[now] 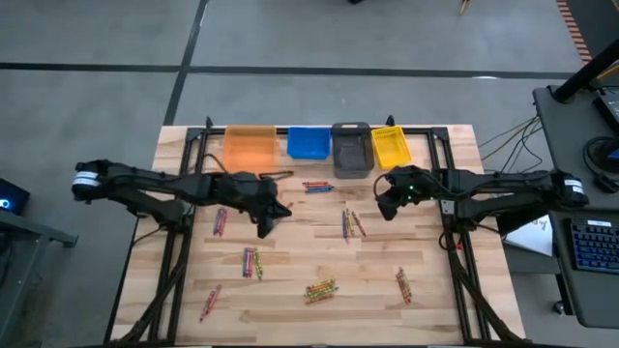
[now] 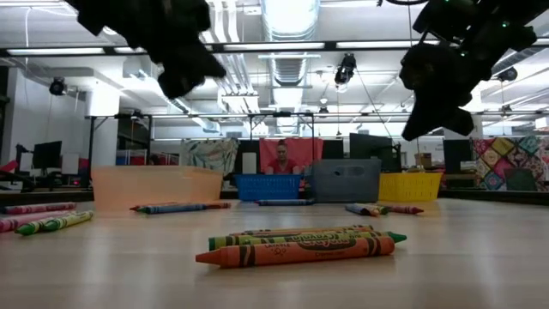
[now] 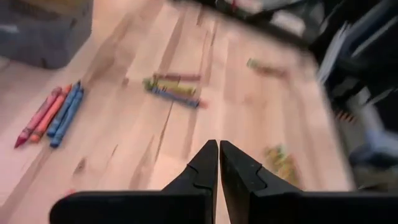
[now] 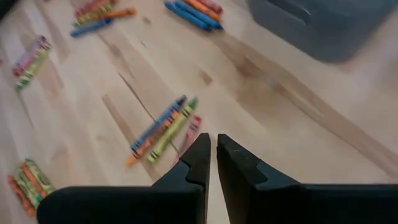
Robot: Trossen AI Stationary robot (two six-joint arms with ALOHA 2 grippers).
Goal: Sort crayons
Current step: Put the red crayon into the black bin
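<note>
since nothing has yet been lifted, the step in hand looks like choosing and approaching a first bundle, and it pays to read the wooden table [image 1: 426, 251] before committing. along its far edge stand four bins in a row: the orange bin [image 1: 250, 146], the blue bin [image 1: 309, 143], the grey bin [image 1: 352, 147] and the yellow bin [image 1: 390, 145]. the crayons [image 1: 320, 289] lie in small mixed clusters scattered across the boards, none of them in a bin; one group [image 1: 317, 187] sits just in front of the blue and grey bins, another [image 1: 352, 223] near the middle.

the left gripper [image 1: 268, 220] hangs above the table left of centre, its fingers [image 3: 202, 168] pressed together and holding nothing. the right gripper [image 1: 389, 203] hovers right of centre, fingers [image 4: 194, 160] likewise nearly closed and empty, with the central cluster [image 4: 163, 128] just ahead of it.

to do this well, i judge each gripper should spread its fingers before descending, line them across a single crayon rather than along it, and take an outer stick of a cluster so the neighbours are not dragged along.
</note>
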